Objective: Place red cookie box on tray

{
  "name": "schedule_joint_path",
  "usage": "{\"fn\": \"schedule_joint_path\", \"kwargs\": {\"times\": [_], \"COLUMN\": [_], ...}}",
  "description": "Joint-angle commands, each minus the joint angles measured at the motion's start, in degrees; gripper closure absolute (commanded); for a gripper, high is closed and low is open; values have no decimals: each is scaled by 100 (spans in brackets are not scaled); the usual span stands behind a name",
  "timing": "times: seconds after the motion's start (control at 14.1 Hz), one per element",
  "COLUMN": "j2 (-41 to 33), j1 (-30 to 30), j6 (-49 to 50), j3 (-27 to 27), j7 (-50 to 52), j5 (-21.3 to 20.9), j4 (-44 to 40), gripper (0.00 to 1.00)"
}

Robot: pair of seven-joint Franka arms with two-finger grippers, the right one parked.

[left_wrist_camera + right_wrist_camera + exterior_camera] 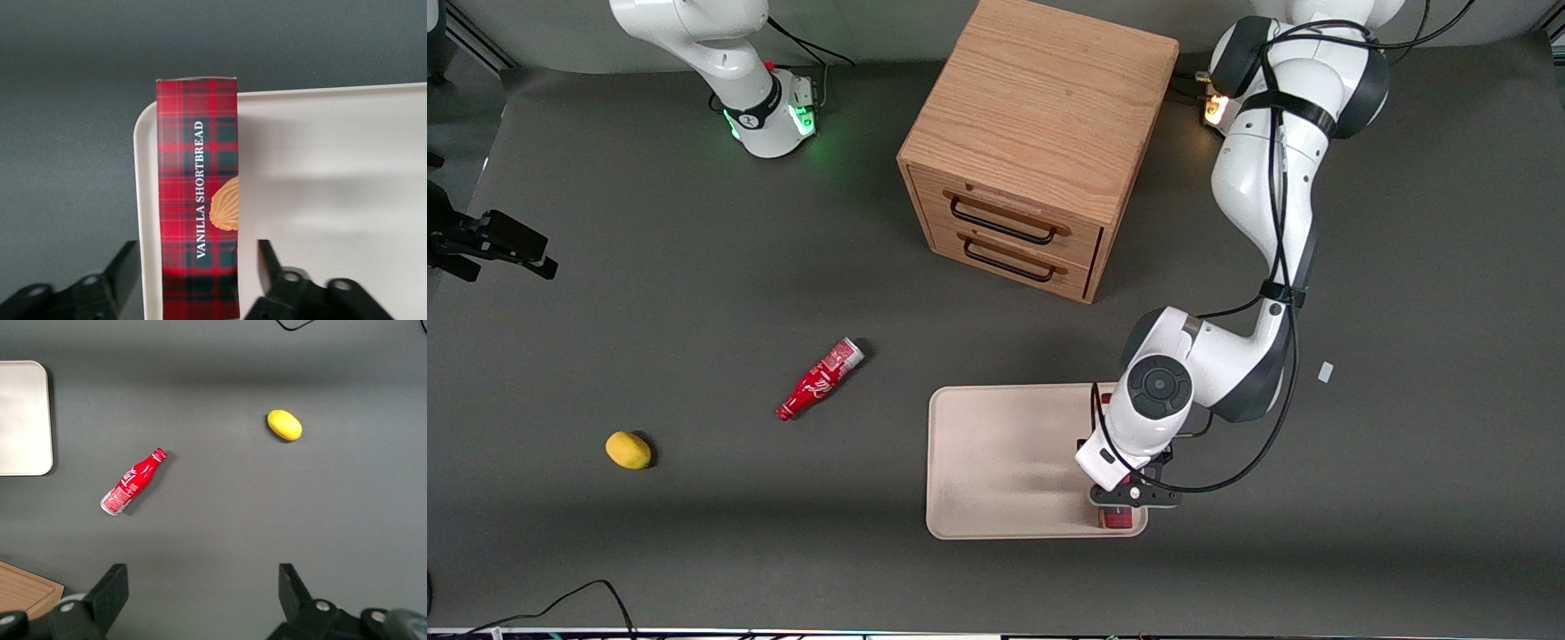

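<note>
The wooden two-drawer cabinet (1040, 142) is sitting farther from the front camera than the cream tray (996, 462), which is lying flat on the table. The red plaid cookie box (198, 193) is lying on the tray along its edge toward the working arm's end, probably set there to rest inside the rim. The gripper (199, 280) is hovering over it, fingers spread on either side without touching. The box is reading "VANILLA SHORTBREAD" beside a cookie picture.
</note>
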State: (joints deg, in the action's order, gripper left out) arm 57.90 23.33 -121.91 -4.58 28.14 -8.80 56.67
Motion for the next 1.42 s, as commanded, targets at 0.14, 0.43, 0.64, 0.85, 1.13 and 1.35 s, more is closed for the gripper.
{"fn": "schedule_joint_path", "kwargs": {"times": [0.14,0.43,0.64,0.85,1.13,1.35], "j2": [-418,-1314,-2533,-3888,-5225,-5587], "j1": [49,-257,-696,-935,-935,-926], "j6": [1254,2538,2700,2042,2250,2540], "j3": [-17,-8,62,542,1247,1730], "j7": [122,-490,-1038,-1993,-2628,-3346], "j5": [-140,184,388,466,484,484], "j4": [-244,-227,856,2729,3999,4071], "gripper": [0,0,0,0,0,0]}}
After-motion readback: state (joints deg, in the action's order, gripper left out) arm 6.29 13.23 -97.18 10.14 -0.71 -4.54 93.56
